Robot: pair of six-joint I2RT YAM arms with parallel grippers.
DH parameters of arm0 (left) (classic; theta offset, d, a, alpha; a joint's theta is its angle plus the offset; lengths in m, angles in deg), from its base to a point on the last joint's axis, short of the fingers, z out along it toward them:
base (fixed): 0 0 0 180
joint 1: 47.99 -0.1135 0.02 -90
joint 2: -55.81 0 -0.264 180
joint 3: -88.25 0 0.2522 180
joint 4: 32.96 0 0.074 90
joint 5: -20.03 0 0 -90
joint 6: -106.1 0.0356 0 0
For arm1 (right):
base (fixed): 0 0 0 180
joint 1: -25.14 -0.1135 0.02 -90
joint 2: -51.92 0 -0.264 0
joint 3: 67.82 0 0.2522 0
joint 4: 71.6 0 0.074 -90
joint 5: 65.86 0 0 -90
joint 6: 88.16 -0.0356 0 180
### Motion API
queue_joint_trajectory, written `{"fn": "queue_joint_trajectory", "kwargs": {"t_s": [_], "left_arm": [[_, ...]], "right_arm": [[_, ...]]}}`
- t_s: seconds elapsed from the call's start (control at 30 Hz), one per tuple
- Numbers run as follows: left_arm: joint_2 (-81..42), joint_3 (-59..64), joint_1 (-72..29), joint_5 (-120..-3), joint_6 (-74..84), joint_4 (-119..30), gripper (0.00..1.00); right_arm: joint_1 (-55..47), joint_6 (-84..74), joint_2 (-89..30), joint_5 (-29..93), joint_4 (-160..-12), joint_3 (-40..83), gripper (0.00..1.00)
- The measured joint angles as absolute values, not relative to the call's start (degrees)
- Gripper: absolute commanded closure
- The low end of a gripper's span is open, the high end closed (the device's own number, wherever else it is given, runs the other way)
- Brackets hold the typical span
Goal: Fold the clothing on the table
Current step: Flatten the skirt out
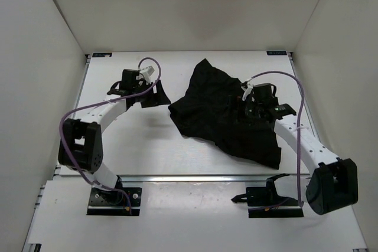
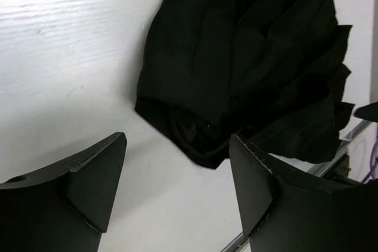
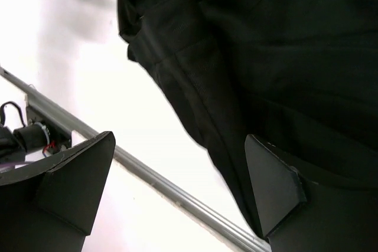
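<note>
Handling: the clothing (image 1: 227, 116) looks soft, limp and light; it should drape and slide on the smooth table (image 1: 142, 146) rather than hold a shape, and its pleats will likely bunch if pulled from one point.
Position: it lies crumpled toward 3 o'clock of the table's middle, with a peak at its 12 o'clock and a loose corner at its 5 o'clock, close to the metal rail (image 1: 195, 176).
Hold: my judgement is to pinch the edges, not the thick middle. The rolled edge at its 9 o'clock suits the left arm and the 5 o'clock corner the right.
Left gripper (image 2: 177, 140): jaws spread wide, nothing between them; it stands over bare table just beside the cloth's 9 o'clock edge.
Right gripper (image 3: 180, 138): jaws also spread, hanging over the garment near its 3 o'clock side; one finger overlaps the fabric in the wrist view, but I see no pinch.
Writing: none on the fabric. Small black tags (image 1: 276, 53) sit at the table's far corners, too small to read.
</note>
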State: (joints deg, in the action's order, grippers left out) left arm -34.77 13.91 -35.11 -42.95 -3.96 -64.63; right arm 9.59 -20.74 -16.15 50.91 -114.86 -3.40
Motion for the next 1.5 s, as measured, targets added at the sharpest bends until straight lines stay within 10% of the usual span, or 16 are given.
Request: {"fn": "queue_joint_trajectory", "kwargs": {"t_s": [1.0,1.3,1.5], "left_arm": [[-49.90,15.88,-33.93,-33.26,-17.97,-44.87,0.32],[-49.83,12.23,-31.59,-43.16,-10.45,-53.68,0.14],[-49.42,11.77,-32.31,-46.70,-7.87,-55.54,0.26]], "right_arm": [[7.43,-15.83,-38.84,49.66,-111.80,13.03,0.12],[5.22,-13.18,-43.84,49.42,-113.09,15.28,0.12],[4.89,-11.87,-45.46,48.74,-113.66,17.80,0.18]]}}
